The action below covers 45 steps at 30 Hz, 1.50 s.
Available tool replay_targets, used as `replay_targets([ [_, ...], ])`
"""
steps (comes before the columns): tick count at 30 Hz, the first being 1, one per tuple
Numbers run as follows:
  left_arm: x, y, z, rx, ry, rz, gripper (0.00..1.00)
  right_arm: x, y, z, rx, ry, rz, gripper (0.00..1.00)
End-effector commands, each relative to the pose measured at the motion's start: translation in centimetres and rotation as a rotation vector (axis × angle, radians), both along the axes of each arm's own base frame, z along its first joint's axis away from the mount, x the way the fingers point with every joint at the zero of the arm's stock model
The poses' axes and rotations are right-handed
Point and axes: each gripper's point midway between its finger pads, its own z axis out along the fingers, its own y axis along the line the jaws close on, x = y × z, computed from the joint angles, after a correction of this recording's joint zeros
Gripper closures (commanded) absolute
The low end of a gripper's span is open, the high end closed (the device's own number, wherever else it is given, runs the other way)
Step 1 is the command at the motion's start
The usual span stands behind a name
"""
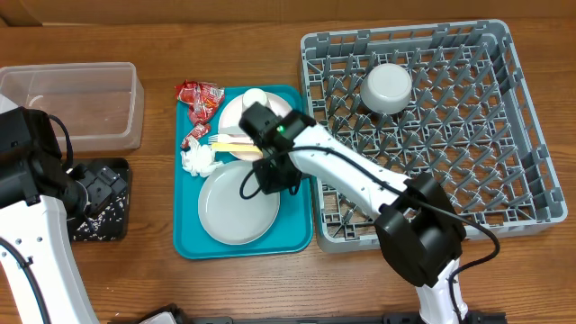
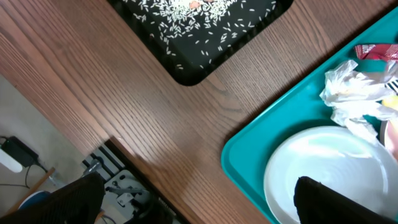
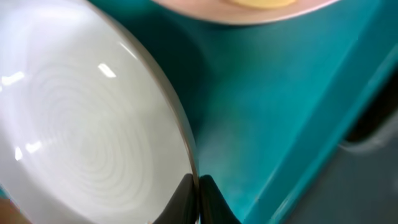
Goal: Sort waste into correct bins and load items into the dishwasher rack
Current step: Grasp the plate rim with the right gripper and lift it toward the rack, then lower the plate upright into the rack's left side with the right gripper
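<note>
Clearly the step in hand is lifting the grey plate (image 1: 236,209) out of the teal tray (image 1: 191,229) for the dishwasher rack (image 1: 468,121). The right gripper (image 3: 198,198) has its jaws pressed together on the plate's thin rim, on the side nearest the rack. The bite looks shallow, so the lift should be slow, and the plate should be tipped on edge only once it is clear of the tray's wall. It then wants setting between pegs in a bare stretch of rack, away from the bowl (image 1: 387,87) near the far wall. A slip could drop it onto the pale plate (image 1: 236,115) and cutlery (image 1: 229,142) just beside it. The grey plate is round, smooth and glossy, with faint rings in its middle and no food on it. It is already lifted off the tray's near end. The left gripper (image 2: 199,193) hangs with jaws spread over bare table, between the black tray (image 2: 199,37) and the teal one.
</note>
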Motion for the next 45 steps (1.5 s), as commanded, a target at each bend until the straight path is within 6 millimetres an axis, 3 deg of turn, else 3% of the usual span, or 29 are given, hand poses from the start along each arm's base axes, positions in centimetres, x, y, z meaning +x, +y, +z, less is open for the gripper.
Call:
replay_targets([
  [1, 0.2, 0.3, 0.3, 0.007, -0.012, 0.020, 0.00, 1.4, 0.3, 3.2, 0.014, -0.046, 0.019, 0.96],
  [11, 0.2, 0.3, 0.3, 0.007, -0.012, 0.020, 0.00, 4.0, -6.4, 14.2, -0.259, -0.304, -0.133, 0.96],
  [15, 0.2, 0.3, 0.4, 0.008, -0.012, 0.020, 0.00, 4.2, -7.6, 18.2, -0.227, -0.418, -0.167, 0.96],
  [23, 0.2, 0.3, 0.3, 0.007, -0.012, 0.020, 0.00, 2.4, -12.0, 26.7, -0.129, -0.617, -0.254, 0.96],
  [27, 0.2, 0.3, 0.3, 0.007, -0.012, 0.020, 0.00, 1.1, -16.5, 29.3, -0.121, -0.675, -0.339, 0.96],
  [32, 0.2, 0.3, 0.3, 0.007, -0.012, 0.020, 0.00, -1.1, -22.3, 29.0, -0.171, -0.674, -0.484, 0.96],
  [35, 0.2, 0.3, 0.3, 0.007, -0.012, 0.019, 0.00, -2.5, -24.3, 27.5, -0.194, -0.626, -0.520, 0.96],
  [45, 0.2, 0.3, 0.3, 0.007, -0.012, 0.020, 0.00, -4.6, -25.8, 19.6, -0.358, -0.432, -0.596, 0.96],
])
